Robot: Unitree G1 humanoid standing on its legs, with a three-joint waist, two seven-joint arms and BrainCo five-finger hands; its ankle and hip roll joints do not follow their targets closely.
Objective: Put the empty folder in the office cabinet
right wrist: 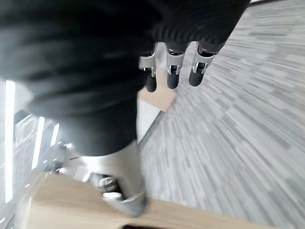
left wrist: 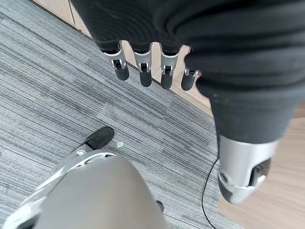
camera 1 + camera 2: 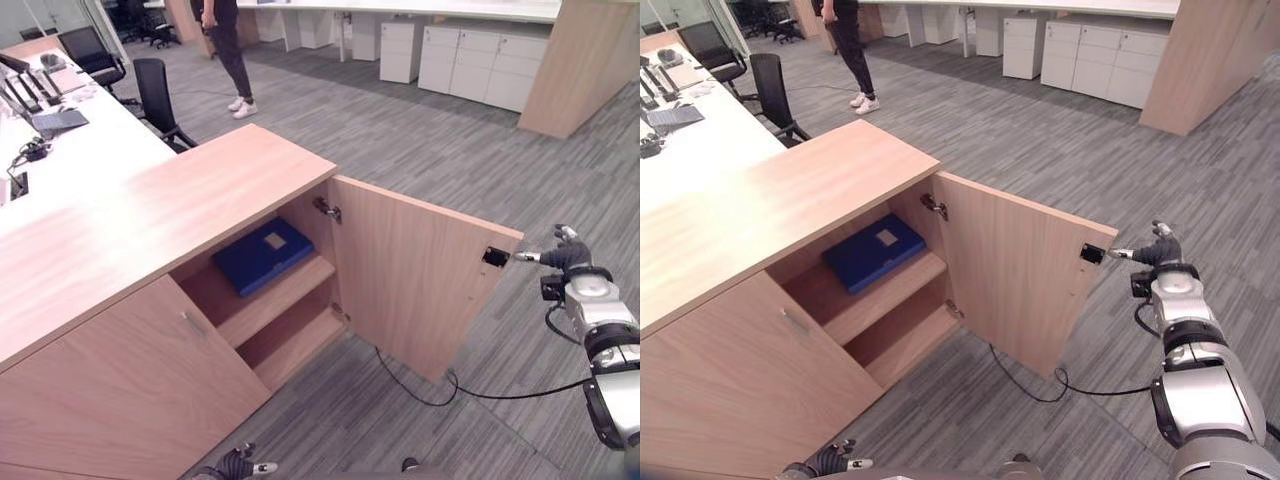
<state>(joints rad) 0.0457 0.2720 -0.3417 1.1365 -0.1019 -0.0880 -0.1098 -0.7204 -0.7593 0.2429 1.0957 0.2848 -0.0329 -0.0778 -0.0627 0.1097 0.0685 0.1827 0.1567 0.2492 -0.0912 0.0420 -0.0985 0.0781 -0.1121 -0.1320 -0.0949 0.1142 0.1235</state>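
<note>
1. Task's thing first: the blue folder point(image 3: 264, 254) is lying flat on the upper shelf point(image 3: 275, 299) inside the wooden office cabinet point(image 3: 150, 225), centre-left of the head views. So afaict the placing part looks done. There's a pale label patch on its cover.

2. The cabinet door point(image 3: 415, 270) is swung wide open, sticking out toward the right-centre of the frame. Lower shelf under the folder looks bare from here.

3. Right hand point(image 3: 1155, 250) is at the right edge of the frame, right at the door's free outer edge, next to the little dark latch plate point(image 3: 494, 256). One finger pokes toward that edge; touching or just shy, can't say for sure. In its wrist view the fingers point(image 1: 172, 75) hang fairly straight and relaxed, thumb down by the top edge of the door, nothing clamped.

4. Left hand point(image 3: 238, 464) is low, bottom-centre of the frame, by the floor in front of the cabinet. Wrist view shows its fingers point(image 2: 144, 71) loose and apart over grey carpet point(image 2: 52, 105), holding nothing.

5. Step in hand, imo: closing up. Right hand is set to push the door shut.

6. Next move prob needs a steady push along the door's arc toward the cabinet, w/ fingers kept flat on the outer face so they don't get caught at the edge.

7. Bg: a person point(image 3: 228, 45) standing upper left, black office chair point(image 3: 160, 98) near the white desk point(image 3: 70, 160).
</note>
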